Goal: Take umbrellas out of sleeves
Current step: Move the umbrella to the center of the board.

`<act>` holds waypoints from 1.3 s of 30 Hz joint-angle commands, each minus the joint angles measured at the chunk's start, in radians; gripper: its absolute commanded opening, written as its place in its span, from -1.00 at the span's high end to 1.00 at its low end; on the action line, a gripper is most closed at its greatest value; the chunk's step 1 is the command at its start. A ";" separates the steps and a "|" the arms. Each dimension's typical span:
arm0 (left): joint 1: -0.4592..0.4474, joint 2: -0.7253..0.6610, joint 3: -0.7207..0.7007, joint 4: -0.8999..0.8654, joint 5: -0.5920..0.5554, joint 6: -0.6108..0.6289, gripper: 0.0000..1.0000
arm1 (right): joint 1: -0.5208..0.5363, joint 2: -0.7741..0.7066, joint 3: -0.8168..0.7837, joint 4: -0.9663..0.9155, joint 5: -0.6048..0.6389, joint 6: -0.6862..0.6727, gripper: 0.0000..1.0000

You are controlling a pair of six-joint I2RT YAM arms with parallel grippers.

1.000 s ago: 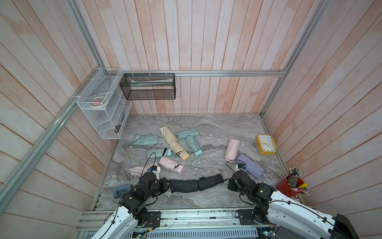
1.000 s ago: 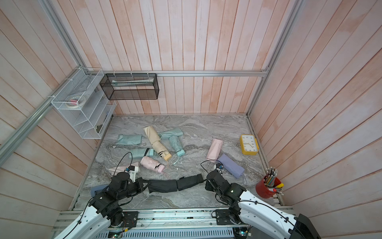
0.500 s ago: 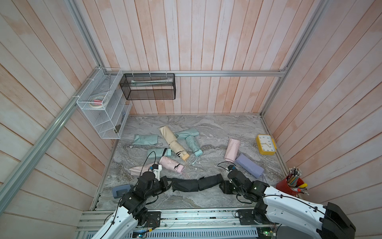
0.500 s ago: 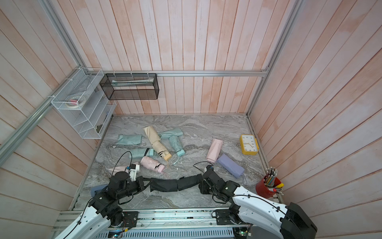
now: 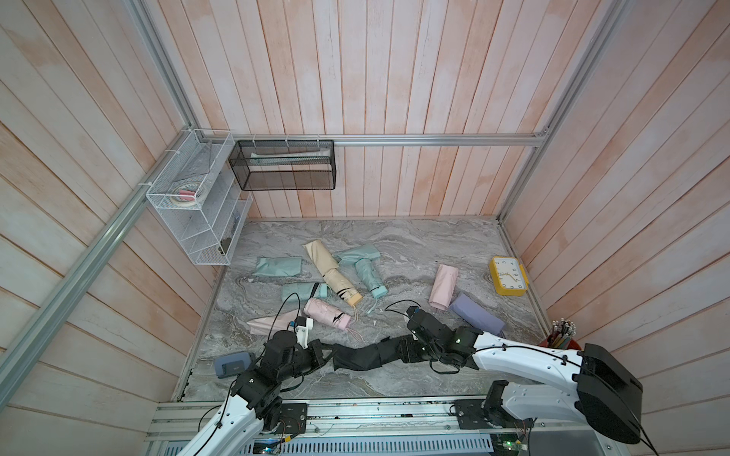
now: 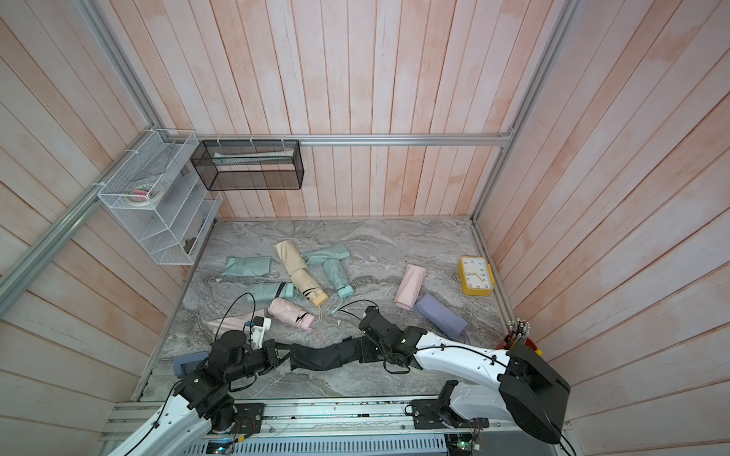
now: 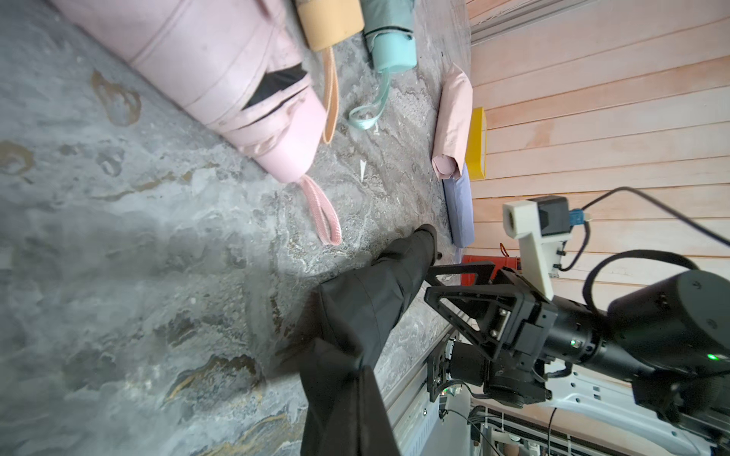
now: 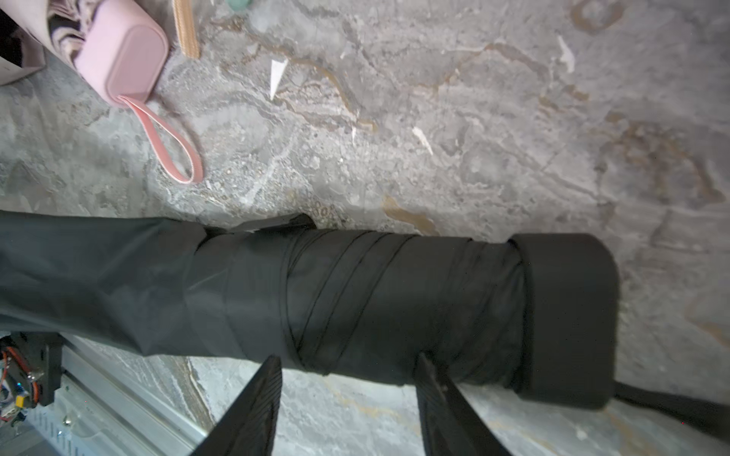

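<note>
Marble tabletop point(image 5: 414, 252): left gripper point(image 5: 328, 352) pinches black sleeve point(image 5: 355, 357), right gripper point(image 8: 347, 357) spread beside black umbrella point(image 8: 395, 300).

- The black umbrella point(image 8: 395, 300), a pleated roll with a blocky handle, lies at 6 o'clock. Its far end is tucked in the limp black sleeve point(image 5: 351, 357), which trails toward 7.
- The pink umbrella point(image 5: 326, 314) lies bare near 9, cord loop out, with the flat pink sleeve point(image 5: 268, 323) beyond it.
- The cream-yellow umbrella point(image 5: 335, 282) is at 11, its upper half sleeved.
- The mint umbrella point(image 5: 369, 276) is at 12, with the crumpled mint sleeve point(image 5: 357, 254) at its top.
- The second mint umbrella point(image 5: 302, 292) is at 9 and the flat mint sleeve point(image 5: 276, 266) at 10.
- The filled pink sleeve point(image 5: 444, 286) and the lavender sleeve point(image 5: 476, 314) lie just beside each other around 3.
</note>
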State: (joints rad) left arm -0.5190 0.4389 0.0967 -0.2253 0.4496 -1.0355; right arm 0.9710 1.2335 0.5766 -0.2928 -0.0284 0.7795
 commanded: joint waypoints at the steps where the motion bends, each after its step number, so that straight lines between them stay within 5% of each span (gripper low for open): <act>1: -0.019 0.038 -0.048 0.145 0.006 -0.059 1.00 | -0.045 0.047 -0.019 0.025 0.001 -0.022 -0.12; 9: -0.124 0.352 0.026 0.393 -0.113 -0.058 1.00 | -0.264 0.068 -0.027 0.141 -0.012 -0.099 -0.12; 19: -0.103 0.842 0.346 0.469 -0.105 0.081 1.00 | -0.394 0.379 0.213 0.166 -0.112 -0.229 -0.12; 31: 0.007 1.108 0.642 0.410 -0.028 0.222 1.00 | -0.526 0.605 0.536 0.142 -0.147 -0.329 -0.11; 39: 0.008 1.134 0.665 0.466 0.050 0.238 0.75 | -0.601 0.439 0.497 0.080 -0.066 -0.355 -0.13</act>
State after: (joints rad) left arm -0.5140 1.5547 0.7326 0.2058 0.4431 -0.8303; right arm 0.4156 1.7367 1.1015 -0.1608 -0.1314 0.4458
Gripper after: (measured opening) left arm 0.125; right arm 0.565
